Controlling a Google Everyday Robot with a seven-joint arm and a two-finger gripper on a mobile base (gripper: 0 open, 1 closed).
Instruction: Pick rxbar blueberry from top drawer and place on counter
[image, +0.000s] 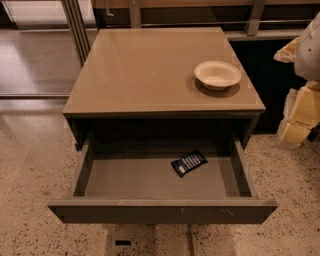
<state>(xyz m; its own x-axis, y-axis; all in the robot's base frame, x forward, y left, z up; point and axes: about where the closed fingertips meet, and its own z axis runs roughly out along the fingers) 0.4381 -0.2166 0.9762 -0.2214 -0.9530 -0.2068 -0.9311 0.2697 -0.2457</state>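
The rxbar blueberry (188, 163), a small dark navy bar with white lettering, lies flat and slightly askew on the bare grey floor of the top drawer (160, 210), right of centre and towards the back. The drawer is pulled fully open below the counter (150, 75), a glossy tan square top. My gripper (300, 117) shows as white and yellowish parts at the right edge of the view, beside the cabinet's right side, level with the counter edge. It is well to the right of the bar, above it, and holds nothing I can see.
A white bowl (217, 75) stands on the counter near its front right corner. Speckled terrazzo floor (30, 165) surrounds the cabinet. Metal rails and posts (75, 30) run behind it. The open drawer's front panel juts out towards me.
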